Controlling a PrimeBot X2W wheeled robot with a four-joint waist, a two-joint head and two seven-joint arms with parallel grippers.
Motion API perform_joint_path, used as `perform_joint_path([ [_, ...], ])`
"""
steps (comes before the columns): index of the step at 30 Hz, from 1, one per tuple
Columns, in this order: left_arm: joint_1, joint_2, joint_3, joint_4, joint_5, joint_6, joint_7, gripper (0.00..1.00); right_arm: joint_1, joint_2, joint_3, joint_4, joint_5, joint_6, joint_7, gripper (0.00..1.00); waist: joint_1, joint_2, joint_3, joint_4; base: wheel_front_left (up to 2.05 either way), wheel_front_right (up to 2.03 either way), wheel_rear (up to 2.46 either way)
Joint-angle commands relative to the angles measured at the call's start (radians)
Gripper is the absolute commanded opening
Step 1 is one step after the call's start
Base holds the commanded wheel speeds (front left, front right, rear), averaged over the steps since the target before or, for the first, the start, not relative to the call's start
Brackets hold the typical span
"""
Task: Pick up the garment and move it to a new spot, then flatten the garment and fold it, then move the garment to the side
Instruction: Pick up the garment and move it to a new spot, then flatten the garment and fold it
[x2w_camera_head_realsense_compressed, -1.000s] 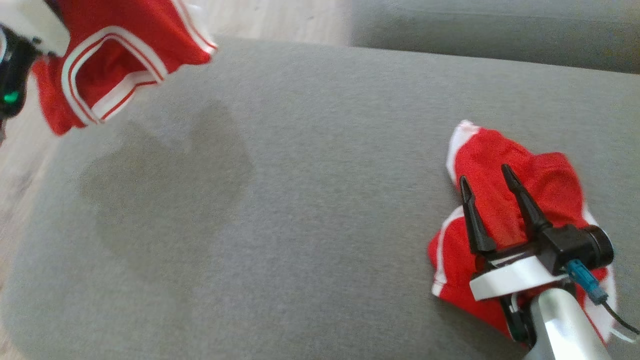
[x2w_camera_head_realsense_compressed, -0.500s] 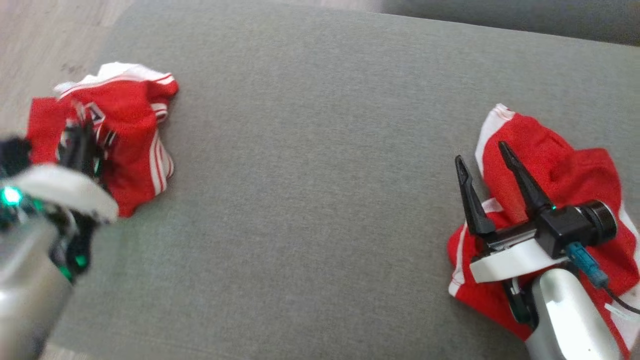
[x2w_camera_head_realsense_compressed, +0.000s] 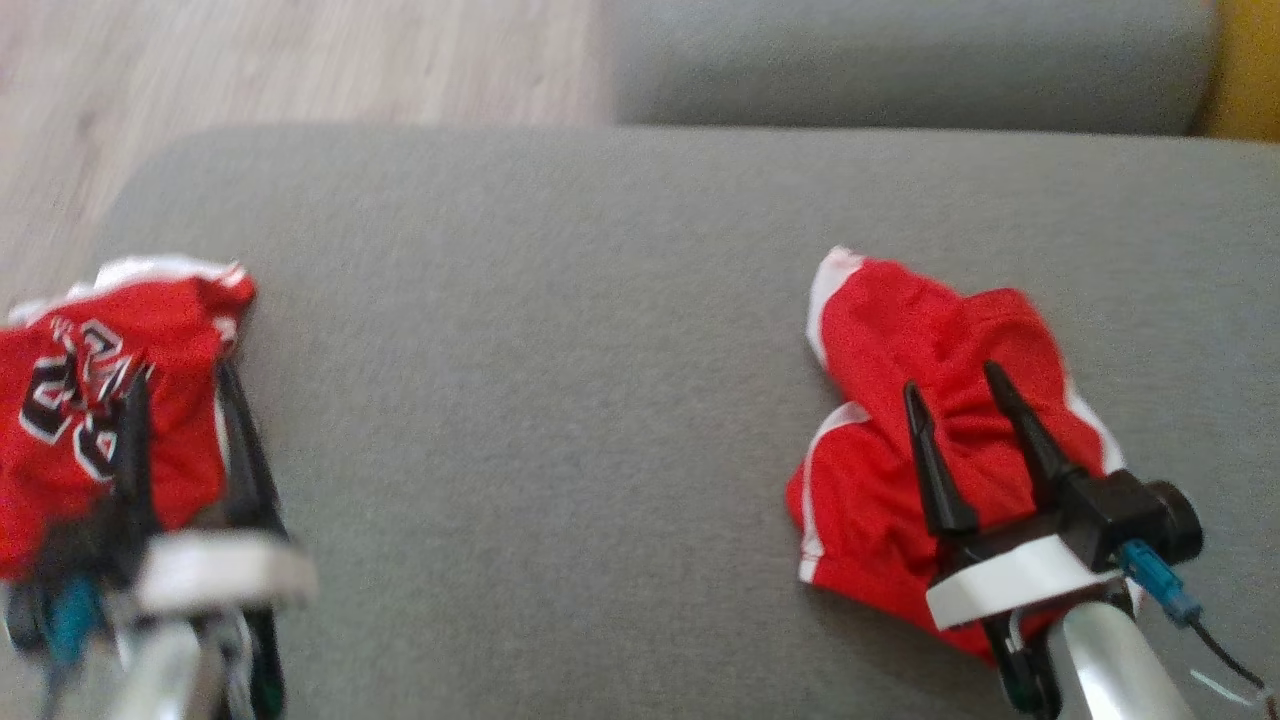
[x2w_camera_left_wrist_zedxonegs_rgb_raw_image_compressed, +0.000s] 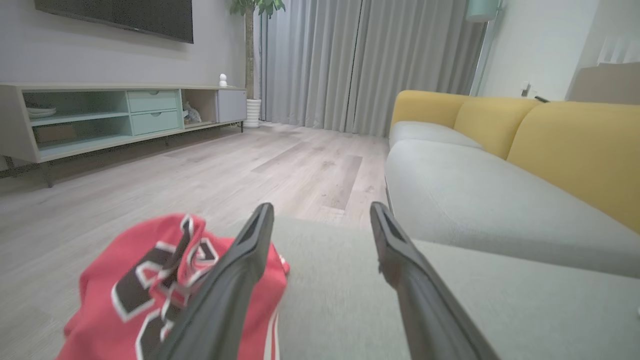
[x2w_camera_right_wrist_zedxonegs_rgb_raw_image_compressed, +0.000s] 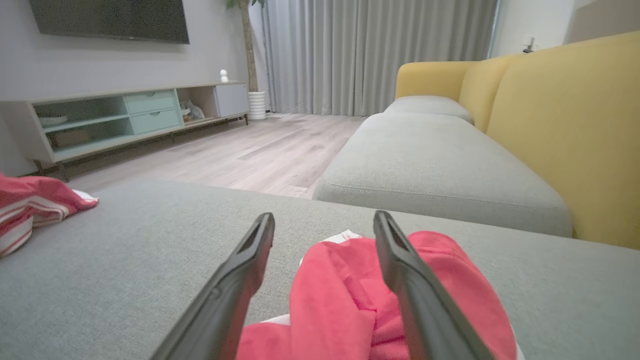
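A: Left gripper (x2w_camera_head_realsense_compressed: 180, 380): fingers spread, gripping nothing. Right gripper (x2w_camera_head_realsense_compressed: 950, 380): likewise spread and empty.

B: What lies below each?

A: Below the left, the lettered garment (x2w_camera_head_realsense_compressed: 80, 400), a crumpled heap at the left end of the grey cushion (x2w_camera_head_realsense_compressed: 560, 420). In the left wrist view it sits off to the left-finger side, not between the fingers. Below the right, a plain red garment (x2w_camera_head_realsense_compressed: 900, 330), bunched. The right wrist view has it between and under the fingers.

B: Long axis?

A: The plain one runs up-left to down-right in the head view, roughly in line with the right fingers. Lettered heap: no clear axis.

B: Which is the task's piece?

A: Cannot tell from this alone. Judgement: each arm is nearer its own heap, so neither reach need cross.

B: Room?

A: Broad bare cushion between the two heaps, likely enough to spread either. Caution: the lettered heap is close to the cushion's left edge, with wood floor (x2w_camera_head_realsense_compressed: 250, 60) beyond. Whether cloth overhangs, cannot tell. A second cushion (x2w_camera_head_realsense_compressed: 900, 70) lies behind, past a seam.
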Motion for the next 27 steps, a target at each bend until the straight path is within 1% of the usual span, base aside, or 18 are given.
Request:
perform_joint_path([
  [1,0.0,0.011,0.073,-0.07,0.047,0.004,-0.005,1.0,-0.013,0.003,0.024,-0.028,0.016,-0.001,-0.004,1.0,0.0001,0.0,-0.074,-0.079,0.0,0.0,0.0],
  [3,0.083,-0.047,0.112,-0.138,0.122,0.005,-0.005,1.0,-0.003,0.005,0.029,-0.018,0.033,-0.001,-0.004,1.0,0.0001,0.0,-0.095,-0.102,0.0,0.0,0.0],
  [4,0.119,-0.075,0.126,-0.166,0.151,-0.002,-0.005,1.0,0.004,0.006,0.028,-0.016,0.042,-0.001,-0.004,1.0,0.0001,0.0,-0.104,-0.111,0.0,0.0,0.0],
  [8,0.235,-0.18,0.182,-0.236,0.253,-0.05,-0.005,1.0,0.042,0.009,0.028,-0.01,0.074,-0.001,-0.004,1.0,0.0001,0.0,-0.143,-0.136,0.0,0.0,0.0],
  [10,0.285,-0.222,0.199,-0.243,0.308,-0.07,-0.005,1.0,0.069,0.008,0.032,-0.011,0.079,-0.001,-0.004,1.0,0.0001,0.0,-0.162,-0.142,0.0,0.0,0.0],
  [13,0.339,-0.262,0.208,-0.248,0.377,-0.091,-0.005,1.0,0.114,0.011,0.032,-0.014,0.088,-0.001,-0.004,1.0,0.0001,0.0,-0.185,-0.148,0.0,0.0,0.0],
  [16,0.372,-0.285,0.199,-0.251,0.416,-0.115,-0.005,1.0,0.152,0.012,0.033,-0.023,0.079,-0.001,-0.004,1.0,0.0001,0.0,-0.198,-0.149,0.0,0.0,0.0],
  [20,0.389,-0.296,0.165,-0.254,0.473,-0.144,-0.005,1.0,0.181,0.017,0.008,-0.033,0.064,-0.001,-0.004,1.0,0.0001,0.0,-0.206,-0.146,0.0,0.0,0.0],
  [23,0.394,-0.299,0.144,-0.253,0.499,-0.154,-0.005,1.0,0.195,0.021,-0.011,-0.037,0.058,-0.001,-0.004,1.0,0.0001,0.0,-0.211,-0.142,0.0,0.0,0.0],
  [27,0.4,-0.303,0.136,-0.25,0.502,-0.153,-0.005,1.0,0.203,0.024,-0.016,-0.04,0.055,-0.001,-0.004,1.0,0.0001,0.0,-0.212,-0.138,0.0,0.0,0.0],
])
